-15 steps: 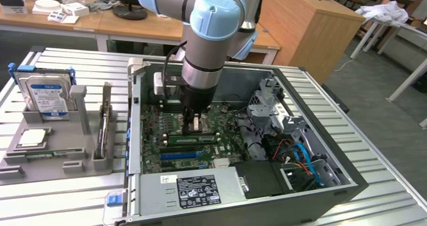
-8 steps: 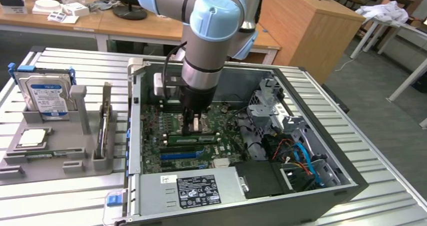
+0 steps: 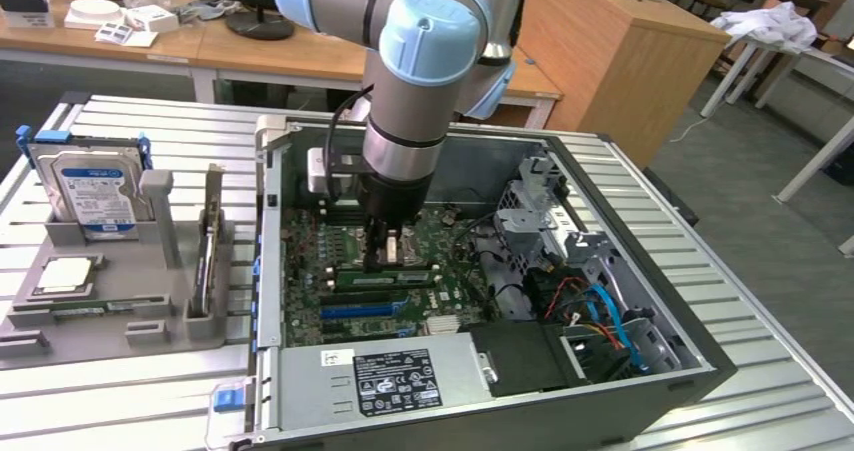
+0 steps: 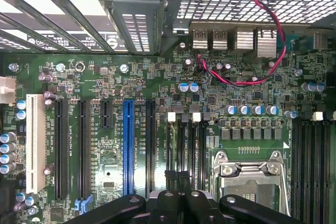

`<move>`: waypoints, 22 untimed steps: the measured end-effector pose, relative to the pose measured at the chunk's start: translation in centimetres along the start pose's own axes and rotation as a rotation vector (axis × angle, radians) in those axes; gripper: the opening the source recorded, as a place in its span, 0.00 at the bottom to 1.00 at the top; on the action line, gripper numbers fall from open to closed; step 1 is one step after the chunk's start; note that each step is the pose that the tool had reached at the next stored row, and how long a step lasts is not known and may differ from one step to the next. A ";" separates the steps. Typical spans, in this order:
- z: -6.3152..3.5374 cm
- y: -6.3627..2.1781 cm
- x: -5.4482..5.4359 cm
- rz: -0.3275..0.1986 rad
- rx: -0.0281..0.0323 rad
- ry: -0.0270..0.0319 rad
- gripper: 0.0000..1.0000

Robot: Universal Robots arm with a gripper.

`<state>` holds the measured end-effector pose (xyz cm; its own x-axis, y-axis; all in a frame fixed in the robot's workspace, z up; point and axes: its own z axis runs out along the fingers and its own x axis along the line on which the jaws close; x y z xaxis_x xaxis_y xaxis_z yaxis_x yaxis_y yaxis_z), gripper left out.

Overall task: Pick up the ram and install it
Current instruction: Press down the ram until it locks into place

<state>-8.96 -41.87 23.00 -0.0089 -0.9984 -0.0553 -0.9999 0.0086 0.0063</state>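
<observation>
- Down inside the case [image 3: 694, 366], centre of the exterior view, the end effector [image 3: 387, 255] sits low over the motherboard [image 3: 461, 233] with its fingers pressed together. The wrist view shows the same thing: the end effector [image 4: 178, 205] has no gap at the tips.
- Right under those tips the ram [image 3: 383, 277] lies along a slot, a thin green stick running left-right in the frame. Can't tell if the fingers are pinching its top edge or just resting on it.
- Handling-wise I'd guess it's really light and stiff, but it's thin, so it won't like being bent or twisted.
- The chips and the contact edge are the fragile bits, so I'd keep the pads off those.
- Best hold is probably the middle of the long top edge, squeezing the two flat faces so it stays square to the slot.
- Any push probably wants to go straight down. A tilted stick could jam or stress the board.
</observation>
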 end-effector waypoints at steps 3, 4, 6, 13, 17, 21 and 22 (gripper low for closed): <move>0.05 0.00 0.0 0.000 0.0002 -0.0003 0.11; 0.09 0.00 0.0 0.000 0.0002 -0.0004 0.11; 0.15 0.00 0.0 0.000 0.0000 0.0000 0.11; 0.21 0.00 0.0 0.000 0.0001 -0.0002 0.11; 0.36 0.00 0.0 0.000 0.0001 -0.0002 0.11; 0.39 0.00 0.0 0.000 -0.0001 0.0001 0.11; 0.39 0.00 0.0 0.000 0.0000 0.0000 0.11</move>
<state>-8.96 -41.87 22.60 -0.0089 -0.9984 -0.0553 -0.9999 0.0086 0.0064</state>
